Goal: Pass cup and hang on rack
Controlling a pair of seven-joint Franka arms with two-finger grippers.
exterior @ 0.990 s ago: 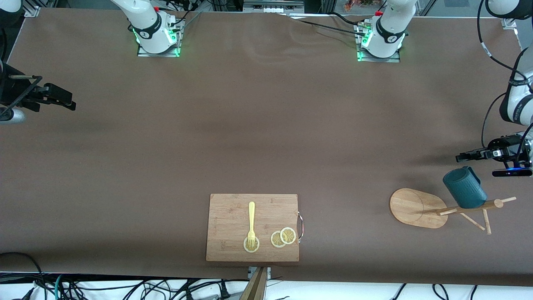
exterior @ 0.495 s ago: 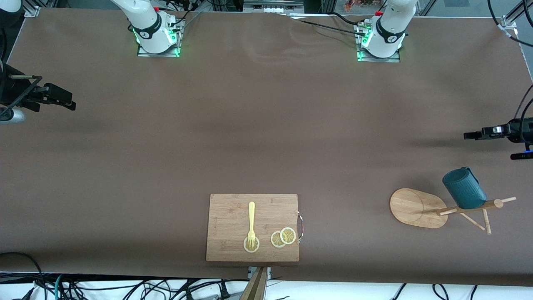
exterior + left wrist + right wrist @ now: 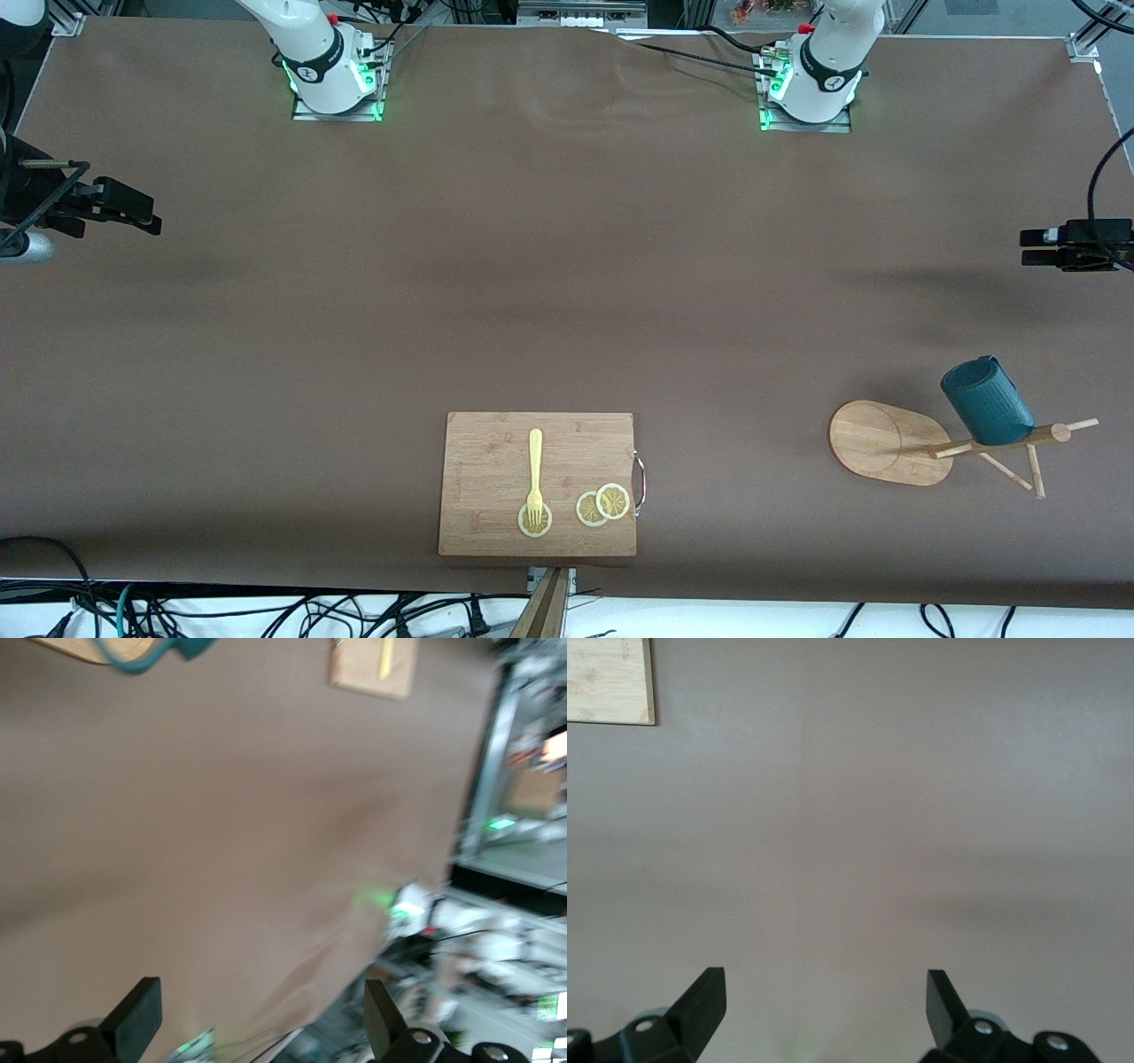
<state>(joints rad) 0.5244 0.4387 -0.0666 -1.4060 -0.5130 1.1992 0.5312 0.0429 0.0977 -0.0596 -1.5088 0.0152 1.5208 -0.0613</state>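
Note:
The dark teal cup (image 3: pixel 986 400) hangs on a peg of the light wooden rack (image 3: pixel 886 441), near the left arm's end of the table. My left gripper (image 3: pixel 1028 248) is open and empty over bare cloth at that end, well apart from the cup. In the left wrist view my left gripper (image 3: pixel 263 1028) has its jaws spread wide, and a bit of the cup (image 3: pixel 151 651) and of the rack's base (image 3: pixel 97 647) show at the edge. My right gripper (image 3: pixel 151 217) waits, open and empty, at the right arm's end; the right wrist view shows it (image 3: pixel 826 1010) over bare cloth.
A rectangular wooden cutting board (image 3: pixel 496 478) lies near the front camera's edge, with a yellow fork (image 3: pixel 534 474) and lemon slices (image 3: pixel 603 505) on it. Its corner shows in the right wrist view (image 3: pixel 607 678) and it shows small in the left wrist view (image 3: pixel 372 665).
My left gripper has drawn away from the cup and the rack toward the edge of the table. The cup stays hanging on the rack. The right arm has not moved.

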